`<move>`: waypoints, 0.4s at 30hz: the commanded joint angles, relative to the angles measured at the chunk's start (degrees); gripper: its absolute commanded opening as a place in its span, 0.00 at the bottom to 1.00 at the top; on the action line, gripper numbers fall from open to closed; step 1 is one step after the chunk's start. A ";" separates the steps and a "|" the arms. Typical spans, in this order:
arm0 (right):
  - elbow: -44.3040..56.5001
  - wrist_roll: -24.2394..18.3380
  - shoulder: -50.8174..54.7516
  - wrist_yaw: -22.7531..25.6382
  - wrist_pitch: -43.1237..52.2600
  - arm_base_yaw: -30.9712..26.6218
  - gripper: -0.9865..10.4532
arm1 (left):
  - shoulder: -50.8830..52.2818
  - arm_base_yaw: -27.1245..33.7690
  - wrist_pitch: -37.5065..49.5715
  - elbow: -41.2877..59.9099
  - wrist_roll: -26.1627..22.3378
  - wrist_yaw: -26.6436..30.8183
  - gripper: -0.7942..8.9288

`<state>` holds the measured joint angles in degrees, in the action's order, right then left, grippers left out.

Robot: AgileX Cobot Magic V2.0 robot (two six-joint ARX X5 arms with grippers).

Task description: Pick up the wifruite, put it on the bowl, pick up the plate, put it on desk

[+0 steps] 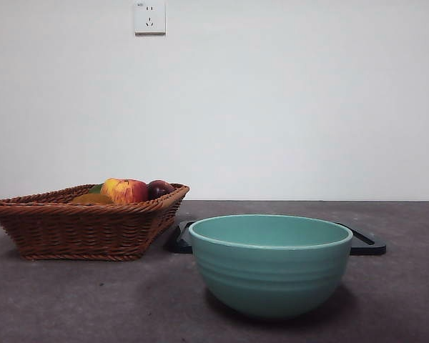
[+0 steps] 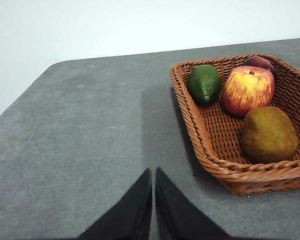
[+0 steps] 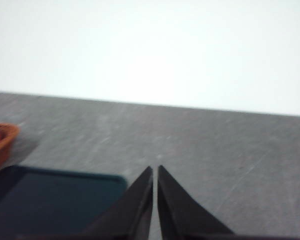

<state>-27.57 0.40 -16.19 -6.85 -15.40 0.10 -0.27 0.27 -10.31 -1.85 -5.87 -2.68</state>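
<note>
Desk: basketed wifruite beside left tool.

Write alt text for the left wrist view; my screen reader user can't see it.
A brown wicker basket on a dark grey table holds a brown kiwifruit, a red-and-yellow apple, a green avocado and a dark plum. The left gripper, shut, hangs over bare table beside the basket.

Behind my table stands a plain white wall, bare except for 1 white power socket set high on it above the table's left part. The wall meets the table's far edge in a straight line. Soft, even light falls across the dark grey speckled top, whose far left corner is rounded.
</note>
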 commanded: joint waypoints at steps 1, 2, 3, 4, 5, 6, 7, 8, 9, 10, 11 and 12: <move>6.40 -0.42 3.74 0.07 6.56 -1.22 0.09 | 0.09 0.13 -0.42 1.20 0.39 0.17 0.09; 8.70 -0.42 5.14 0.07 8.09 -1.44 0.09 | 0.09 0.13 -0.42 1.20 0.39 0.17 0.09; 10.84 -0.42 6.40 0.11 9.49 -1.46 0.09 | 0.09 0.13 -0.42 1.20 0.39 0.15 0.09; 12.44 -0.42 7.50 0.26 10.16 -1.46 0.09 | 0.09 0.13 -0.42 1.20 0.39 0.17 0.09; 14.29 -0.42 8.76 0.90 10.88 -1.46 0.09 | 0.09 0.13 -0.42 1.20 0.39 0.17 0.09; 15.82 -0.39 9.79 1.33 11.23 -1.44 0.09 | 0.09 0.13 -0.42 1.20 0.39 0.17 0.09; 17.11 -0.39 10.71 1.38 11.58 -1.40 0.09 | 0.09 0.13 -0.42 1.20 0.39 0.17 0.09; 18.60 -0.39 11.69 1.38 12.13 -1.36 0.09 | 0.09 0.13 -0.42 1.20 0.39 0.15 0.09; 19.91 -0.35 12.52 1.38 12.50 -1.36 0.09 | 0.09 0.13 -0.42 1.20 0.39 0.17 0.09; 21.00 -0.33 13.14 1.38 12.83 -1.36 0.09 | 0.09 0.13 -0.42 1.20 0.39 0.15 0.09; 22.12 0.04 13.73 1.38 13.07 -1.38 0.09 | 0.09 0.13 -0.42 1.20 0.39 0.15 0.09; 23.08 0.52 14.19 1.40 13.16 -1.38 0.09 | 0.09 0.13 -0.42 1.20 0.39 0.15 0.09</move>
<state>-5.06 0.32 -2.37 -5.76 -3.16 -1.28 -0.27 0.27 -10.31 -1.85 -5.87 -2.68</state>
